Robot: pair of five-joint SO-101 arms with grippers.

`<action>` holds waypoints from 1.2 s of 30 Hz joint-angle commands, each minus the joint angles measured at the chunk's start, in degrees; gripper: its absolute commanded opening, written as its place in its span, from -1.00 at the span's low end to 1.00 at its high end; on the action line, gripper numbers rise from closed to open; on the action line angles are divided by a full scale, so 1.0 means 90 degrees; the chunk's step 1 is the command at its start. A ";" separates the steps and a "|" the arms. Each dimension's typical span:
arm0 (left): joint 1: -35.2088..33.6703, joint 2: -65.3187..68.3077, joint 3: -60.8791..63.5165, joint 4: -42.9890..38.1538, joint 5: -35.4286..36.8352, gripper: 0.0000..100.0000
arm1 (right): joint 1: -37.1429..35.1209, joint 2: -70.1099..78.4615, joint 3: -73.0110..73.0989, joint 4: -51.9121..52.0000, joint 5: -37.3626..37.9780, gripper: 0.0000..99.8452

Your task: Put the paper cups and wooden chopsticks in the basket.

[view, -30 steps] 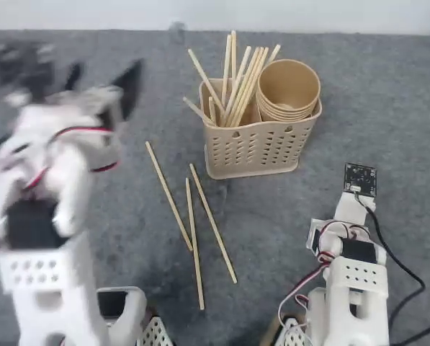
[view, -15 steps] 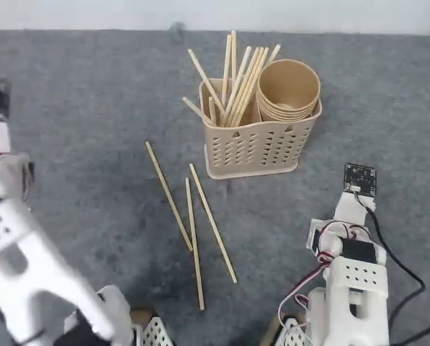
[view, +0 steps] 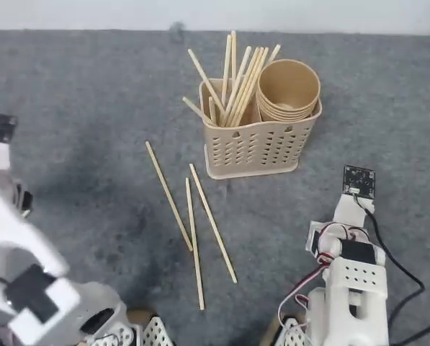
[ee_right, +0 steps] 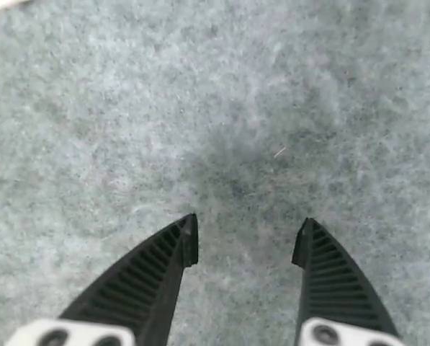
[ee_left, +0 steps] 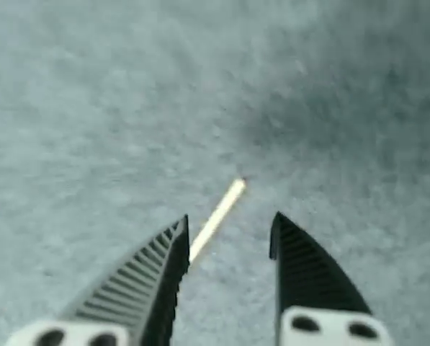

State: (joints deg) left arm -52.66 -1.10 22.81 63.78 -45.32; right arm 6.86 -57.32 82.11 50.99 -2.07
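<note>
Collecting the loose chopsticks is judged the step in hand. Left hand [ee_left: 230, 218] is released, low over the grey surface [ee_left: 92, 86], one chopstick end [ee_left: 223, 205] showing between its fingers [ee_left: 164, 267], ungripped. Right hand [ee_right: 248, 219] is released, holding nothing. Three chopsticks [view: 194, 245] lie loose mid-surface, near the basket [view: 251, 151]. Beyond, the basket holds stacked paper cups [view: 290, 90] and upright sticks [view: 240, 76]. Next move calls for clenching on one stick and carrying it basketward.

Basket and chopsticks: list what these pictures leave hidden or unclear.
- High view: the paper cups nest, so their count is hidden; the floor of the basket is covered by its contents.
- Left wrist view: one chopstick is blurred, its near end hidden behind the left gripper.
</note>
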 commanded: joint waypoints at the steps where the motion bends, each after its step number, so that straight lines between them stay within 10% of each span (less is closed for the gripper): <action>1: -0.0010 0.0381 -0.0220 -0.0176 -0.0186 -0.67 | -0.0034 -0.0122 -0.0049 -0.0083 0.0049 -0.55; 19: -0.0147 0.2471 -0.0757 -0.0830 -0.0195 -0.94 | -0.0034 -0.0122 -0.0049 -0.0093 0.0049 -0.55; 36: -0.0107 0.1573 -0.2242 0.2696 -0.0166 -0.98 | -0.0034 -0.0122 -0.0049 -0.0073 0.0049 -0.55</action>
State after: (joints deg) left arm -53.54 18.68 7.16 83.56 -46.37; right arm 6.86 -57.32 82.11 50.99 -2.07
